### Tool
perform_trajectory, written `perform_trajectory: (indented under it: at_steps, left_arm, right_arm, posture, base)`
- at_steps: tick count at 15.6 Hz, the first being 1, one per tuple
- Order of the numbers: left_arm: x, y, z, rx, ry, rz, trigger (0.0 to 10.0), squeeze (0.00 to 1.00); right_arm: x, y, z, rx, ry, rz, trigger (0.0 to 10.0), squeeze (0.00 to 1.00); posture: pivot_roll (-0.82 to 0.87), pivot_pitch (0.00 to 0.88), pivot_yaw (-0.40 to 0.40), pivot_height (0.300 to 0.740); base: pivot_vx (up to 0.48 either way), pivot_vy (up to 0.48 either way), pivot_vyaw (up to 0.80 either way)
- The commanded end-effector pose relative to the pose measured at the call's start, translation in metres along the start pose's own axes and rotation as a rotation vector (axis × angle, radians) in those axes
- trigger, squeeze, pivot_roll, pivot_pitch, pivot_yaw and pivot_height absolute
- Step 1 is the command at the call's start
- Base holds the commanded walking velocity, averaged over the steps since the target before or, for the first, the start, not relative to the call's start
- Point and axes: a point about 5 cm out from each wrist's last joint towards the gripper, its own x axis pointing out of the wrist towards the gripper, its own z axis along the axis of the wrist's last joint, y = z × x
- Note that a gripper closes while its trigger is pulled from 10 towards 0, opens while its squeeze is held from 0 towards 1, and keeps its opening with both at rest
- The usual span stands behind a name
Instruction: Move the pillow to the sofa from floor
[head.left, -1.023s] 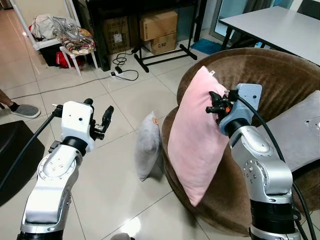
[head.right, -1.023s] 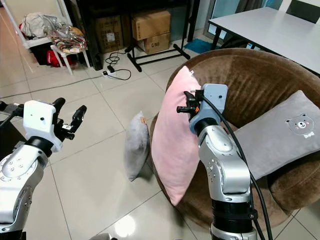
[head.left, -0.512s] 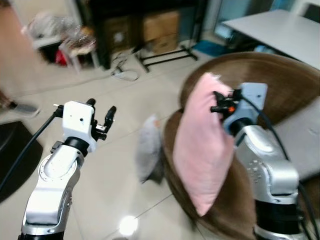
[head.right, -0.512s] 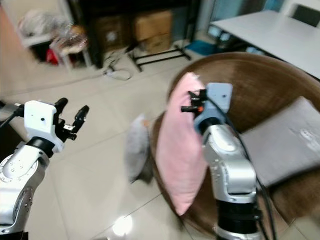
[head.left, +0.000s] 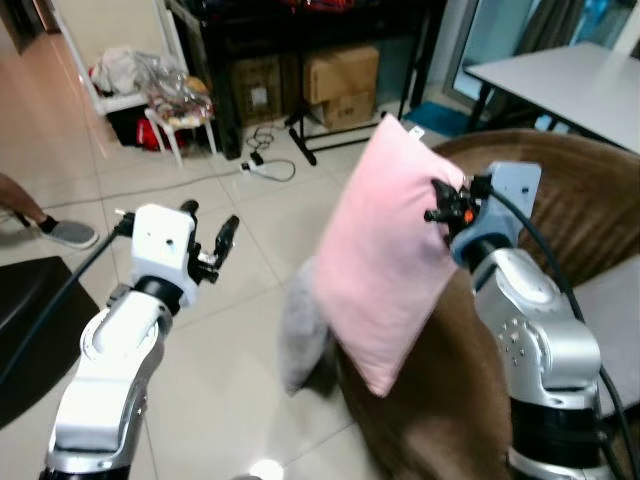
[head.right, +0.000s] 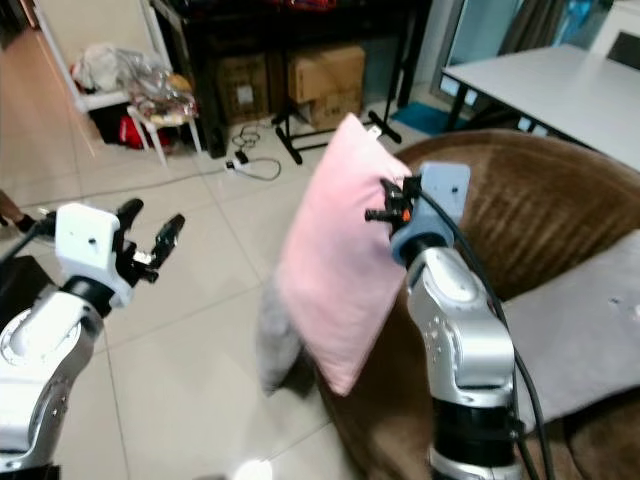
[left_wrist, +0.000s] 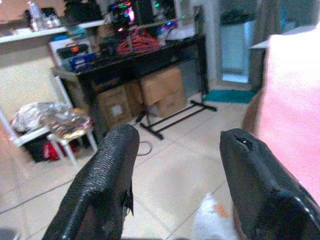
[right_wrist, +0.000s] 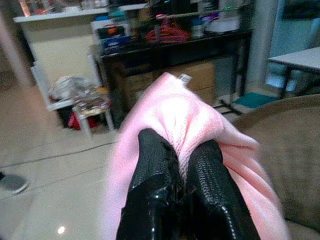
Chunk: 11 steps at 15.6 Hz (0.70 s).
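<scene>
My right gripper (head.left: 438, 201) is shut on the upper edge of a pink pillow (head.left: 380, 255), which hangs tilted in the air over the front edge of the round brown sofa (head.left: 590, 215). In the right wrist view both black fingers (right_wrist: 155, 180) pinch a fold of the pink pillow (right_wrist: 165, 120). A grey pillow (head.left: 302, 335) stands on the tiled floor against the sofa's front, partly hidden behind the pink one. My left gripper (head.left: 208, 235) is held up open over the floor to the left, holding nothing; its fingers (left_wrist: 107, 185) stand wide apart.
Another grey pillow (head.right: 590, 330) lies on the sofa seat at the right. A white table (head.left: 560, 75) stands behind the sofa. Cardboard boxes (head.left: 340, 72), a black rack, floor cables and a cluttered white stool (head.left: 175, 105) line the far side. A person's foot (head.left: 60, 232) is at the left.
My right gripper has lifted the pink pillow and swung its lower end outward, so it now hangs tilted. The camera has shifted. My left gripper stays open in place.
</scene>
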Motion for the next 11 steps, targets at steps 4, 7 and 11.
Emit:
perform_trajectory:
  at_steps: [4, 7, 11]
  left_arm:
    - [-0.0003, -0.0018, 0.0001, 0.013, 0.003, -0.010, 10.0, 0.00]
    - [-0.0004, -0.0039, -0.0006, 0.014, 0.005, -0.016, 10.0, 0.00]
    - [0.0026, -0.0037, 0.0008, 0.022, -0.001, -0.026, 10.0, 0.00]
  right_arm:
    - [-0.0018, -0.0018, 0.0066, 0.001, -0.018, -0.020, 10.0, 0.00]
    - [-0.0028, -0.0048, 0.0059, 0.001, -0.013, -0.035, 10.0, 0.00]
    - [-0.0011, -0.0032, 0.0083, -0.006, -0.030, -0.032, 10.0, 0.00]
  posture:
    - [-0.12, 0.000, -0.018, 0.740]
    - [-0.12, 0.000, -0.017, 0.740]
    - [-0.12, 0.000, -0.008, 0.740]
  base:
    - [0.302, 0.000, -0.37]
    - [0.301, 0.000, -0.80]
    - [0.300, 0.000, -0.40]
